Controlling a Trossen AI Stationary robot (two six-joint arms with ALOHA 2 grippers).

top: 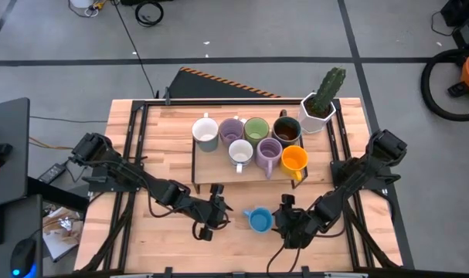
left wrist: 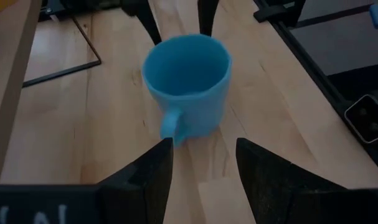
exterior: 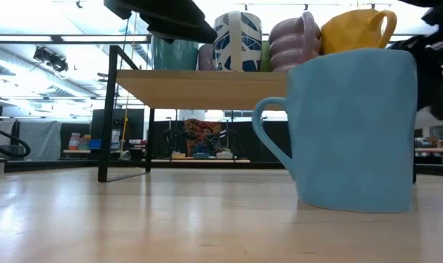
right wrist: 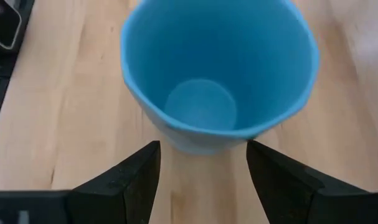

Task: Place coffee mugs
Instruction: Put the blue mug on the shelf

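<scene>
On the wooden tabletop (top: 141, 232), seven mugs already sit on the raised shelf (top: 219, 164). The blue mug (top: 259, 220) stands upright in front of the shelf, between both open end effectors: left (top: 219, 216), right (top: 284, 224). Next, one must close on it and lift.

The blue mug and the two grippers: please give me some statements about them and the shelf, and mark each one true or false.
1. The blue mug stands upright on the table, not on the wooden shelf. True.
2. The right gripper is closed around the blue mug. False: its fingers are open, with the mug just ahead of them.
3. The blue mug's handle points toward the left gripper. True.
4. The orange mug is on the table beside the blue mug. False: it is on the shelf.
5. The blue mug is full of coffee. False: it is empty.
</scene>
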